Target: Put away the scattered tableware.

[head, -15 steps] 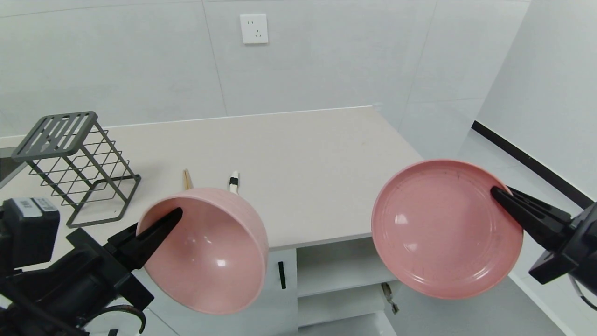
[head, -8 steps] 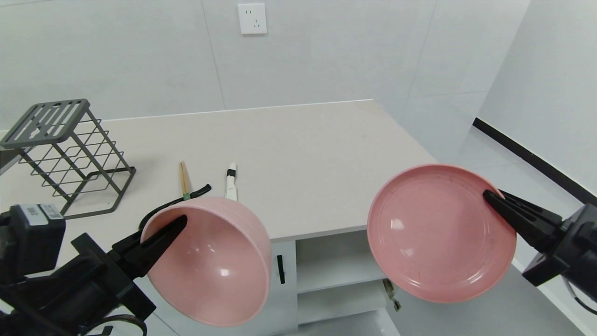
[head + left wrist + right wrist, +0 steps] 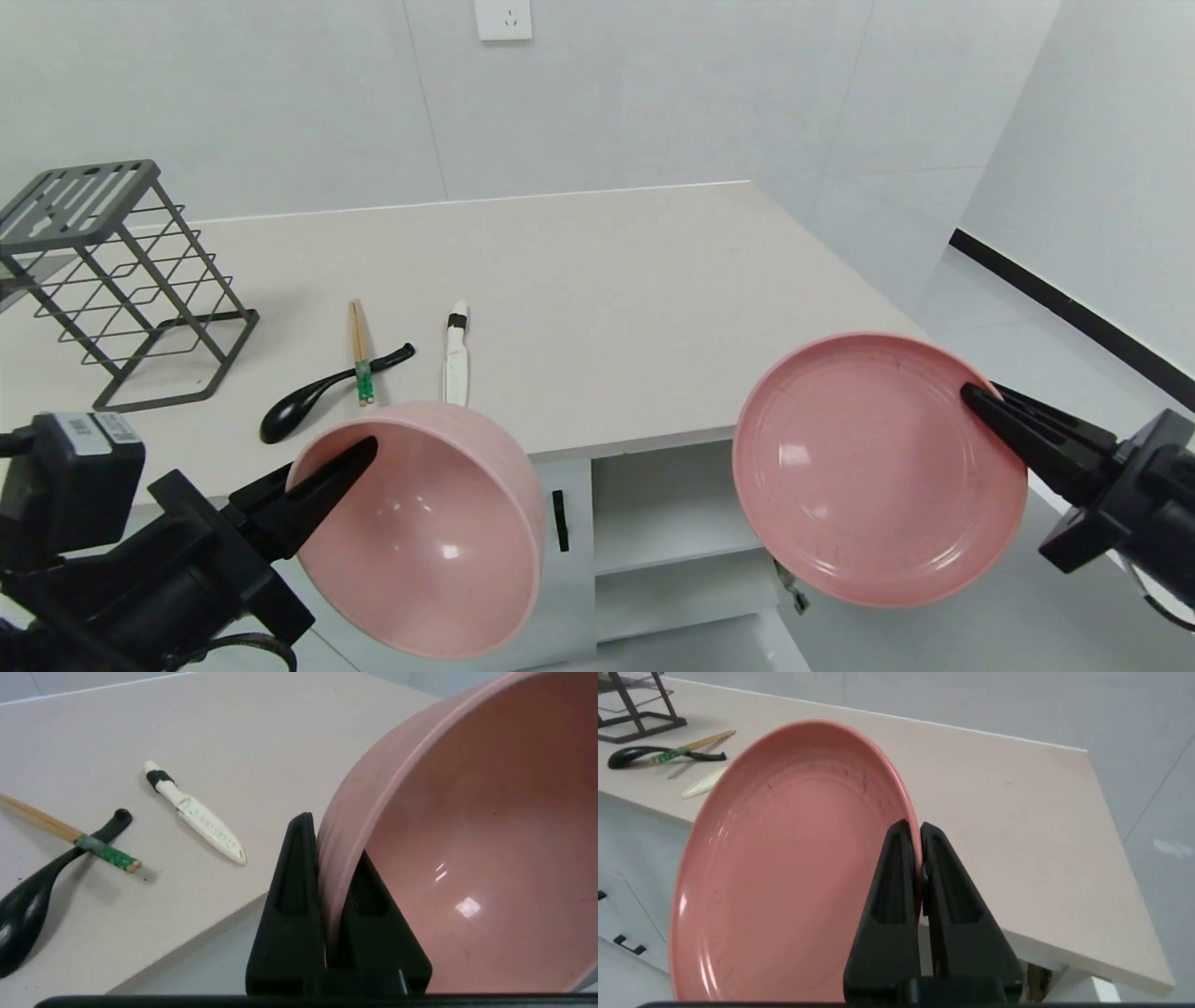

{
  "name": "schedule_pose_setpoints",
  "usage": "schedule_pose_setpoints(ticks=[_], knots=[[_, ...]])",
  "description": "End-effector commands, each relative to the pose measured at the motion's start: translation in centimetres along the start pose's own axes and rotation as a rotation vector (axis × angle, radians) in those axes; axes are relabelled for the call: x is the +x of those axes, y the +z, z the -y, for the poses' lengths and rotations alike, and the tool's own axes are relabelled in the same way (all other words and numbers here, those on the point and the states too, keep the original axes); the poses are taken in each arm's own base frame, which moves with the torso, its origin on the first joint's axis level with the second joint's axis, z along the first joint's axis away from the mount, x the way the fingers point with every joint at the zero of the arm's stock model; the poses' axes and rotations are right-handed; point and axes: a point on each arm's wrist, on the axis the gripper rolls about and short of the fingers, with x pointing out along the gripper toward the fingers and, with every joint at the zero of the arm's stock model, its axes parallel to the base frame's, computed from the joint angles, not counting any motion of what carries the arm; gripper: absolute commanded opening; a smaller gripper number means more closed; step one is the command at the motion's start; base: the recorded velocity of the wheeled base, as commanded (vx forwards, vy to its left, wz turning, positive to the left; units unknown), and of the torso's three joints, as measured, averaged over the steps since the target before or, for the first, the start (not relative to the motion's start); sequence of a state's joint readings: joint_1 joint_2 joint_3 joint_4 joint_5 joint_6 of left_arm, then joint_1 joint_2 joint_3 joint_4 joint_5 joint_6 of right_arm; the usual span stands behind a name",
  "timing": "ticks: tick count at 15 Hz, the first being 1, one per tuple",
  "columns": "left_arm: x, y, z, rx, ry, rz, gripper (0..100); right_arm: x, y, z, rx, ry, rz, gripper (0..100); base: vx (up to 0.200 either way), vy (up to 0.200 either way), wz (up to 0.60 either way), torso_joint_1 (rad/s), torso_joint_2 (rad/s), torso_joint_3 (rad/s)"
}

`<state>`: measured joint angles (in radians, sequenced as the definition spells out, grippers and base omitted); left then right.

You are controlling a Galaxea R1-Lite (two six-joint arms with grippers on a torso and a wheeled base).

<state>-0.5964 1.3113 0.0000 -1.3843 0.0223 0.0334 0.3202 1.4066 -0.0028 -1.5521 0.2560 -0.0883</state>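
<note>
Left end effector (image 3: 357, 452) clamps pink bowl (image 3: 439, 541), right end effector (image 3: 976, 397) pink plate (image 3: 868, 467), both tilted. Spoon (image 3: 299, 411), chopsticks (image 3: 358, 345), knife (image 3: 455, 359) lie on worktop (image 3: 607, 280).

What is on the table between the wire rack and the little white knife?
Between the wire rack and the white knife lie a black spoon and wooden chopsticks crossing the spoon's handle, seen in the head view.

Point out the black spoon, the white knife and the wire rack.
black spoon (image 3: 329, 385), head view, on the middle of its handle.
white knife (image 3: 455, 364), head view, on the white blade end.
wire rack (image 3: 79, 196), head view, on its slotted top plate.
</note>
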Motion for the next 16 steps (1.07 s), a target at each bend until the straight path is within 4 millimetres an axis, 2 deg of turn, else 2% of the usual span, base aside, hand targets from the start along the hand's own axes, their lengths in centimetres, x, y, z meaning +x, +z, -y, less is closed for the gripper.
schedule_pose_setpoints(ticks=[1,16], knots=[[0.00,0.01,0.00,0.000,0.000,0.001,0,0.03,0.00,0.00,0.001,0.001,0.001,0,0.000,0.000,0.00,-0.095,0.20,0.100],[-0.04,0.05,0.00,0.002,0.000,0.004,0,0.16,-0.24,0.01,0.005,0.002,-0.014,0,0.000,0.000,0.00,-0.236,0.44,0.204]])
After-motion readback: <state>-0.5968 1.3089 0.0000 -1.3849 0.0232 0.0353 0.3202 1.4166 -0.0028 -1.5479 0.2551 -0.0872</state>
